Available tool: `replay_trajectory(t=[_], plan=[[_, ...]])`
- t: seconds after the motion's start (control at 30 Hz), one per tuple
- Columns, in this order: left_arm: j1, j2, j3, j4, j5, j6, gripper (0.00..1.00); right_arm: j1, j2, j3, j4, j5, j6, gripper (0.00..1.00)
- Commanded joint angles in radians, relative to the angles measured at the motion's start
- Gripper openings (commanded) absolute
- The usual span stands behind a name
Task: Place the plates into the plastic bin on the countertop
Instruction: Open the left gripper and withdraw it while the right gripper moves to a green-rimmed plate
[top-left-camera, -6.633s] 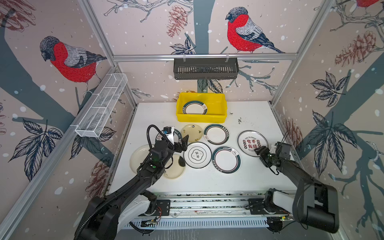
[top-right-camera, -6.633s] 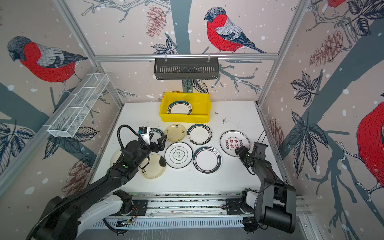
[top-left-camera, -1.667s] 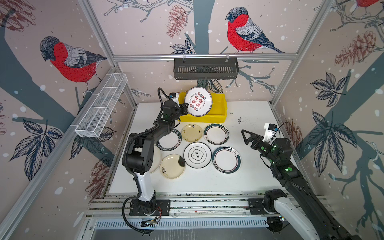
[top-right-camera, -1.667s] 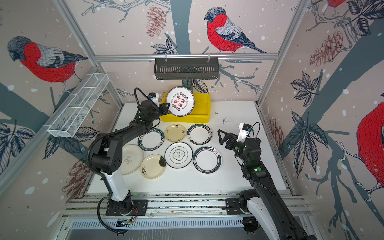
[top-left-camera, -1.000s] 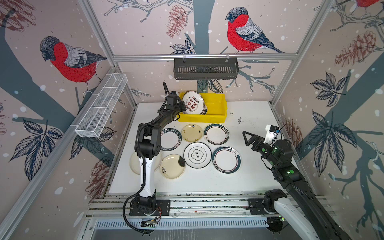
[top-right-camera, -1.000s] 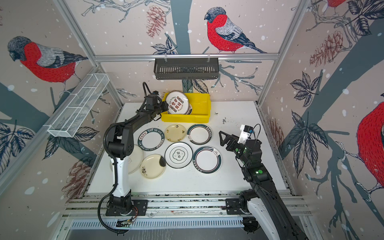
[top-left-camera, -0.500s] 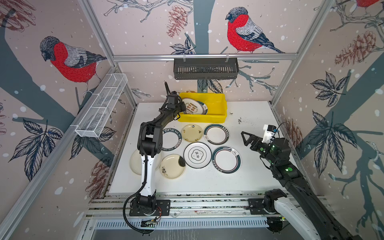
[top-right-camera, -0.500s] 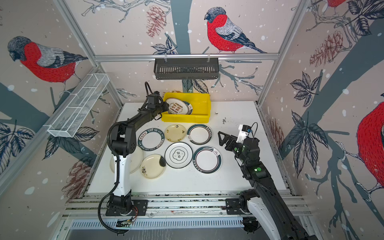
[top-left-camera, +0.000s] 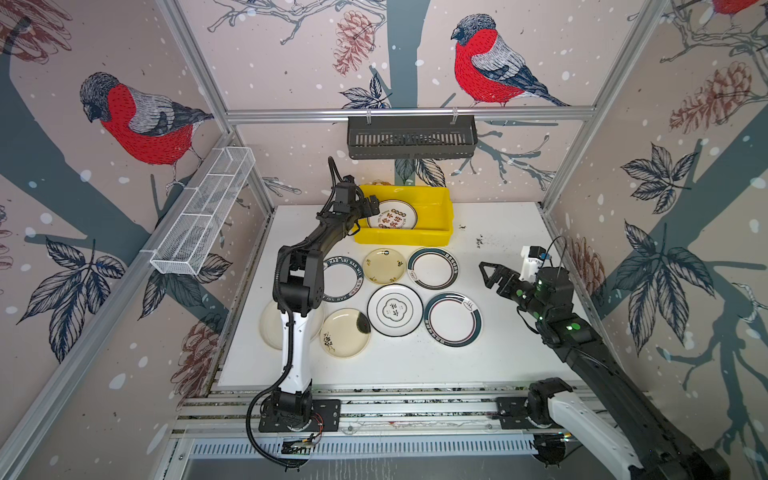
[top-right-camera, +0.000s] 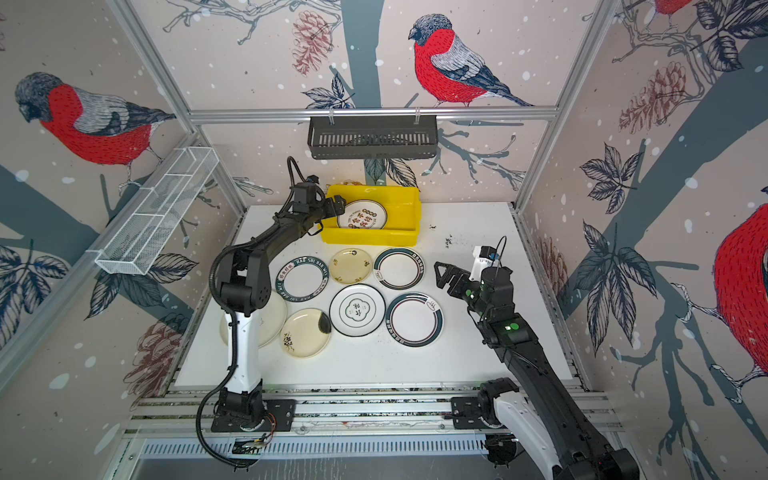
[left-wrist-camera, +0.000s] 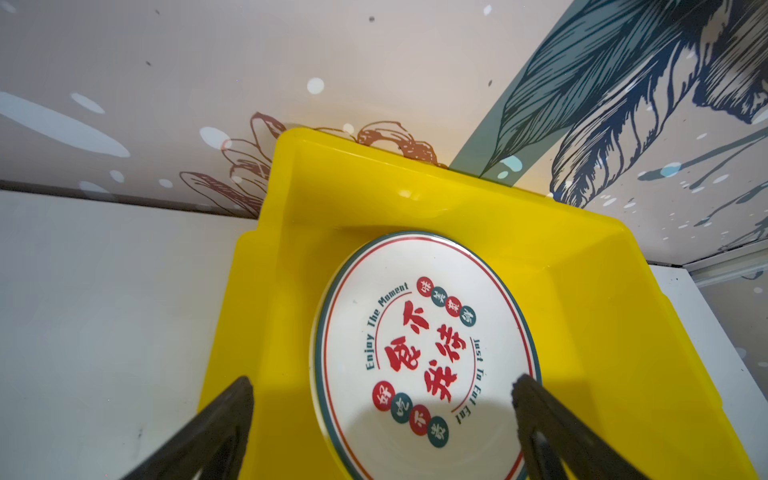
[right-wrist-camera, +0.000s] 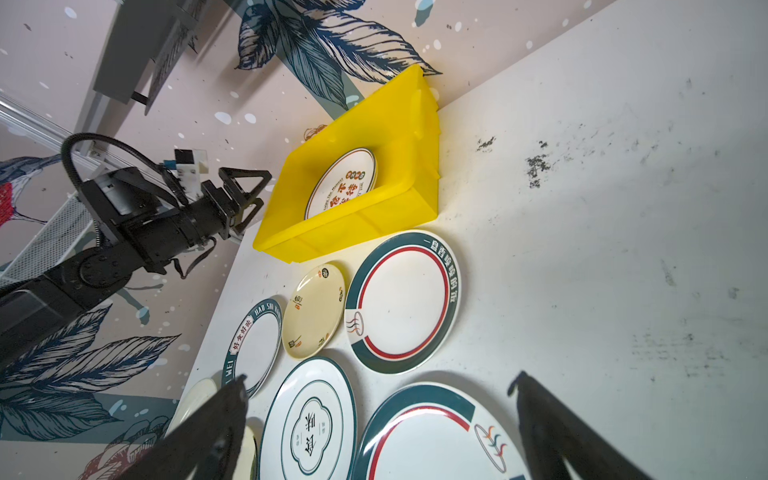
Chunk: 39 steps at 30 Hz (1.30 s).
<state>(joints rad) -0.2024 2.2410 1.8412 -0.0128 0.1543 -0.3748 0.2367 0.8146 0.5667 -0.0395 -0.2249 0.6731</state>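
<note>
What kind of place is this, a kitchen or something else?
Probably a robot test booth, not a kitchen: two arms on a rail, aluminium frame with bird wallpaper, plates and a yellow bin on a white table.

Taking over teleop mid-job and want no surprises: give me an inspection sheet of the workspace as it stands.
Surface: white countertop; dark specks right of the bin.
Job's things: yellow plastic bin at the back wall, lettered plate lying inside; seven plates on the countertop, the cream plate partly hidden by the left arm.
Clutter: nothing seen.
Grippers: left gripper open over the bin's left end, holding nothing; right gripper open, empty, right of the plates.
Cables: black cable loops above the left wrist, clear of the plates.
Surroundings: dark slotted basket and wire mesh tray on the walls; bird wallpaper.
</note>
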Motion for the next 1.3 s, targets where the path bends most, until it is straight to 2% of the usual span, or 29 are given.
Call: replay_trajectory(t=[0.0,0.33,0.53,0.8,1.27], plan=[[-0.002,-0.051,-0.041,0.000,0.004,0.013,0.97,0.004,0.025,0.020,-0.063,0.019,-0.029,1.00],[-0.036,-0.331,-0.383,0.126,0.009,-0.010,0.97,0.004,0.195,0.040,-0.200,-0.011,-0.085,1.00],[-0.073,-0.550,-0.649,0.238,-0.016,-0.028,0.97,0.002,0.255,-0.018,-0.124,-0.055,-0.092,1.00],[-0.126,-0.813,-0.890,0.265,-0.045,-0.034,0.97,0.001,0.240,-0.089,-0.094,0.005,-0.078,1.00],[-0.151,-1.216,-1.327,0.347,-0.030,-0.100,0.97,0.014,0.203,-0.206,-0.035,-0.012,-0.011,1.00]])
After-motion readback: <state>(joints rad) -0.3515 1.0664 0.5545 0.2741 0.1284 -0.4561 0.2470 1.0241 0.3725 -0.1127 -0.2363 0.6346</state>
